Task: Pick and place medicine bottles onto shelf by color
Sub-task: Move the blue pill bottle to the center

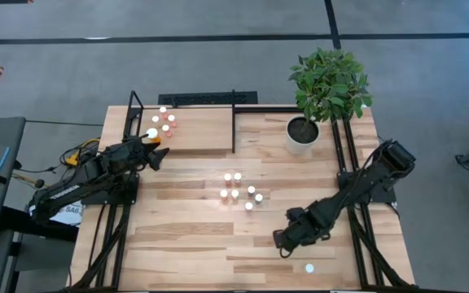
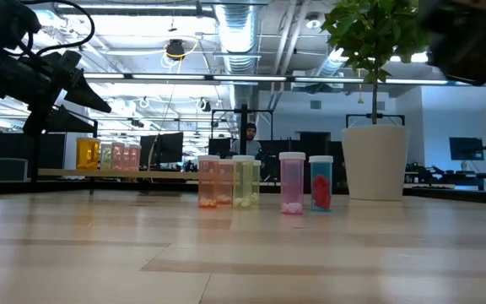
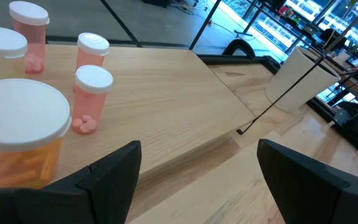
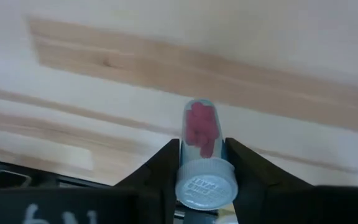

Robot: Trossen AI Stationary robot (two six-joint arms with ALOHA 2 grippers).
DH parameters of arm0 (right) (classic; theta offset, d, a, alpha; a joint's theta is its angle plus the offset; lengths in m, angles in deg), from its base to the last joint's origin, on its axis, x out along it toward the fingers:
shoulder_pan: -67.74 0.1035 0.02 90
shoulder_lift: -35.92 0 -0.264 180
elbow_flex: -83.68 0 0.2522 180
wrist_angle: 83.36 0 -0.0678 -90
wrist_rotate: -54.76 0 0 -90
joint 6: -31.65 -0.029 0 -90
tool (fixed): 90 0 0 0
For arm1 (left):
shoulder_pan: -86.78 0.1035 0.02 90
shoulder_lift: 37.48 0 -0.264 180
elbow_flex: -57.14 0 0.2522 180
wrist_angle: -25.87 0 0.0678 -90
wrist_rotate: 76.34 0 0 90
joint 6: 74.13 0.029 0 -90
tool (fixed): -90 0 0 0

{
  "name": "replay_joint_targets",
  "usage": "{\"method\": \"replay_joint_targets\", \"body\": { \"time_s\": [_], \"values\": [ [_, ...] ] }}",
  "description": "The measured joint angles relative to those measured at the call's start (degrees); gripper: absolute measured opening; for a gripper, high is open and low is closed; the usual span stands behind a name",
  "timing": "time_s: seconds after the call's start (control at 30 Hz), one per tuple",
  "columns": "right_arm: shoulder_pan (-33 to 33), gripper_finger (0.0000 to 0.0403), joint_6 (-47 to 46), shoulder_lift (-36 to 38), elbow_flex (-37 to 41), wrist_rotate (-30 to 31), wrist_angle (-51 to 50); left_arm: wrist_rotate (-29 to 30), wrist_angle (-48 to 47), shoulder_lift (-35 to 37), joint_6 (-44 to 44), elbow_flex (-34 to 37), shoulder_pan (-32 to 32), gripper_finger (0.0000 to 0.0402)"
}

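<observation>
Bottle, light, rigid, slick plastic: my right gripper pinches it just below its cap; my left gripper spread near the shelf.

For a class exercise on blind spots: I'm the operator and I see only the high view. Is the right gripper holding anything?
Observer: Yes. The right wrist view shows the right gripper shut on a bottle of red pills.
Operator: And the left gripper?
Observer: The left gripper is open at the shelf front edge, beside a wide bottle with orange contents.
Operator: The middle group shows me only white caps. Any colours?
Observer: In the low view, one of them is a yellow-green bottle.
</observation>
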Motion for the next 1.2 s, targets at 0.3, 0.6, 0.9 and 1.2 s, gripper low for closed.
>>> {"method": "replay_joint_targets", "body": {
  "time_s": [0.3,0.6,0.9,1.2],
  "values": [
    [-6.20,0.0129,7.80,-2.95,-3.92,0.28,-1.40,0.00,0.00,0.00,0.00,0.00,0.00,0.0309],
    [-11.72,0.0132,21.40,-15.94,-21.68,-1.83,-13.47,-0.01,0.00,0.02,0.00,0.00,-0.01,0.0309],
    [-17.31,0.0142,29.44,-24.33,-34.73,-1.14,-19.68,-0.01,0.00,0.02,0.00,-0.01,-0.01,0.0309],
    [-20.73,0.0138,31.37,-29.10,-39.62,-2.01,-22.34,-0.01,0.00,0.02,-0.01,0.00,0.00,0.0309]
  ]
}}
